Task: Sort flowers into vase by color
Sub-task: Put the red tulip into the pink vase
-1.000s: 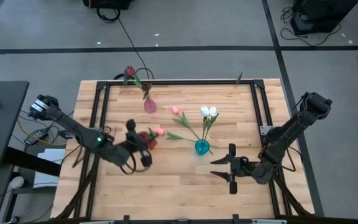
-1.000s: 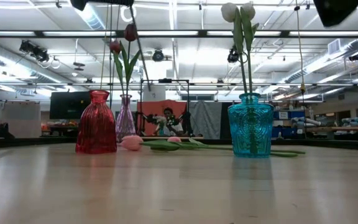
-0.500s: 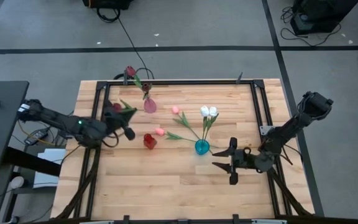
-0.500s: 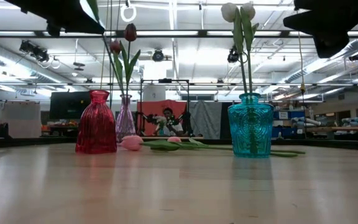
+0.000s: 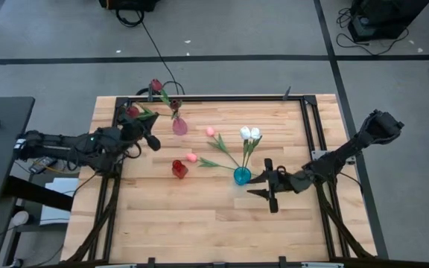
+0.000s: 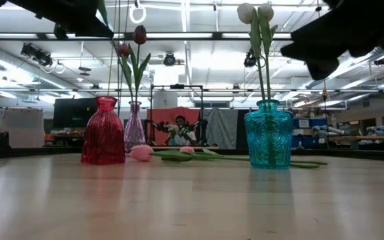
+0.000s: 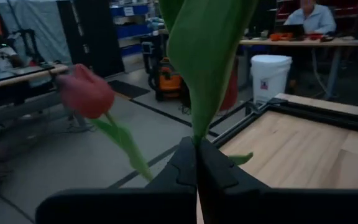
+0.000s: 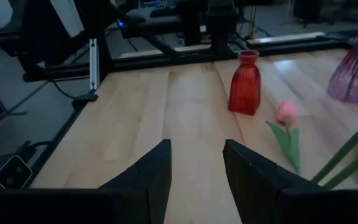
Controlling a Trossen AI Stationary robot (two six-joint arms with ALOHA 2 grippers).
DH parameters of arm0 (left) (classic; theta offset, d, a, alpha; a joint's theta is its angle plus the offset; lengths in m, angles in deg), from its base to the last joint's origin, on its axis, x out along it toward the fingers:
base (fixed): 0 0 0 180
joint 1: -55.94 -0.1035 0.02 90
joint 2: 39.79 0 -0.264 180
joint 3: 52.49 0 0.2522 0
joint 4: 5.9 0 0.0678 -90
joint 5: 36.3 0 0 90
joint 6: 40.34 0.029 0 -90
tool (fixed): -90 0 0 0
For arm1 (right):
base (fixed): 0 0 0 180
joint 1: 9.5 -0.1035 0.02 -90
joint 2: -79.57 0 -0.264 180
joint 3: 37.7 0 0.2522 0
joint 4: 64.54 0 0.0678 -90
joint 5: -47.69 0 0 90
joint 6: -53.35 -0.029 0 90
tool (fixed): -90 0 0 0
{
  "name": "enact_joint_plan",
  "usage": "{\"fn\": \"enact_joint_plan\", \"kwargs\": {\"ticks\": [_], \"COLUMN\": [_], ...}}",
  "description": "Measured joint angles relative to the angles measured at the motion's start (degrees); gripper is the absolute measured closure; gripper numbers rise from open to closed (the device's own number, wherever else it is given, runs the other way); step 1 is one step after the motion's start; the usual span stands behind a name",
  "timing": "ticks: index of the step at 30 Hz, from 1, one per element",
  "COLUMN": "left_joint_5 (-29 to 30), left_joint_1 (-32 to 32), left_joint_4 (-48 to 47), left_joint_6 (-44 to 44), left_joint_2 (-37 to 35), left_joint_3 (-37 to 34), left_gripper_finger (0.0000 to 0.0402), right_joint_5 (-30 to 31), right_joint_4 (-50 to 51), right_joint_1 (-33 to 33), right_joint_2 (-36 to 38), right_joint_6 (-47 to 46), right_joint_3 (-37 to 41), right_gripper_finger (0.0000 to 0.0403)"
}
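Observation:
My left gripper [image 5: 141,128] is raised over the table's far left part and is shut on a maroon tulip [image 5: 132,112]. The tulip's head [image 7: 86,92] and leaf [image 7: 207,56] stand out beyond the fingers. A purple vase [image 5: 179,125] at the far side holds two maroon tulips [image 5: 156,85]. A red vase [image 5: 179,169] stands empty. A teal vase [image 5: 242,176] holds two white tulips [image 5: 250,132]. Two pink tulips [image 5: 192,157] lie flat on the table between the vases. My right gripper [image 5: 267,190] is open and empty, just right of the teal vase. My left gripper pinches the tulip's green stem [image 7: 196,142] between its two shut fingers, where the broad leaf rises from it. The tulip is lifted clear of the table. Its head and leaf reach out past the fingertips, toward the table's far left corner.
A black metal frame [image 5: 214,97] runs along the table's far and side edges. Bare wood lies along the near half of the table [image 5: 199,223]. In the low view the red vase [image 6: 103,131], purple vase [image 6: 134,127] and teal vase [image 6: 268,133] stand in a row.
My left gripper has risen from beside the red vase and gone toward the table's far left corner, carrying the maroon tulip clear of the table. My right gripper has moved toward the table's left, closer to the teal vase, staying open.

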State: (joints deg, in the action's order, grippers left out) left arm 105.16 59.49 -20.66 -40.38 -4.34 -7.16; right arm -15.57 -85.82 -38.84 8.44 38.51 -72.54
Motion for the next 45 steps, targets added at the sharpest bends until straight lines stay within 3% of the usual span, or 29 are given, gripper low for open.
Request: {"fn": "enact_joint_plan", "kwargs": {"ticks": [6, 18, 32, 36, 40, 45], "left_joint_5": [-3.2, -9.8, -29.8, -34.1, -34.5, -34.9], "left_joint_1": [-5.0, -13.0, -31.7, -33.3, -33.4, -33.0], "left_joint_4": [1.2, 2.9, 3.3, 4.0, 4.5, 2.3], "left_joint_6": [-0.1, -4.2, -7.3, -8.2, -8.4, -7.9], "left_joint_2": [4.1, 14.1, 22.7, 25.3, 26.9, 26.5], "left_joint_3": [0.0, 0.0, 0.0, 0.0, 0.1, 0.4], "left_gripper_finger": [0.0401, 0.0401, 0.0401, 0.0401, 0.0392, 0.0341], "right_joint_5": [-5.4, -5.8, -5.8, -5.8, -5.8, -5.9], "right_joint_4": [0.1, 0.1, 0.0, 0.0, 0.0, 0.1], "right_joint_1": [2.8, 1.9, 1.7, 1.7, 1.6, 1.5], "right_joint_2": [0.0, 0.0, 0.0, 0.0, 0.0, 0.0], "right_joint_6": [-0.2, -2.1, -3.1, -3.1, -3.6, -4.6], "right_joint_3": [0.0, 0.0, 0.0, 0.0, 0.0, 0.0], "right_gripper_finger": [0.0246, 0.0246, 0.0246, 0.0246, 0.0246, 0.0246]}}
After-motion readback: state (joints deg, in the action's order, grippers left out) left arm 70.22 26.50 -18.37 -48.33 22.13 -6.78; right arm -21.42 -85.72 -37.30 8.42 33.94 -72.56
